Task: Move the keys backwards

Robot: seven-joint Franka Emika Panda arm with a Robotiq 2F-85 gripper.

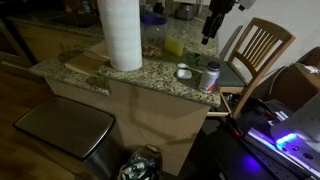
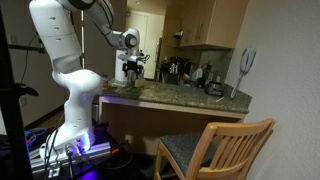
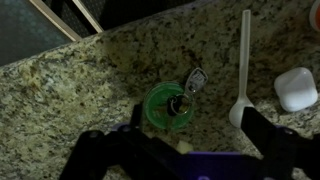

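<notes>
Counted in the wrist view: one small bunch of silver metal keys (image 3: 195, 79), one round green plastic ring (image 3: 168, 107), one long white plastic spoon (image 3: 243, 70), one rounded white case (image 3: 297, 88), and two dark fingers (image 3: 100, 155) of the single black Robotiq gripper (image 3: 190, 125). Keys flat on the speckled granite countertop (image 3: 60, 90), touching the upper right rim of the green ring, just left of the spoon, apart from the white case. Impossible to tell how many keys in the bunch: only one blade plain, the rest dark and blurred inside the ring. Jaws spread wide, clamping nothing, one finger to either side of ring and keys; fingers a short way above them. Case whole just inside the right edge, fingers cut off by the bottom edge.

Counted in an exterior view: one tall white paper towel roll (image 1: 122, 35), one wooden cutting board (image 1: 85, 62) at its foot, one wooden slat-back chair (image 1: 255, 50) beside the counter, one grey flat-lidded bin (image 1: 65, 130) on the floor, one small white case (image 1: 184, 72) and one small bottle (image 1: 211, 77) near the counter's edge. Gripper (image 1: 211, 25) there a dark shape, jaw gap not readable; keys too small to find.

In an exterior view, one white jointed arm (image 2: 60, 60) bent over the counter, gripper (image 2: 133, 70) low above the surface; keys lost among small clutter.
</notes>
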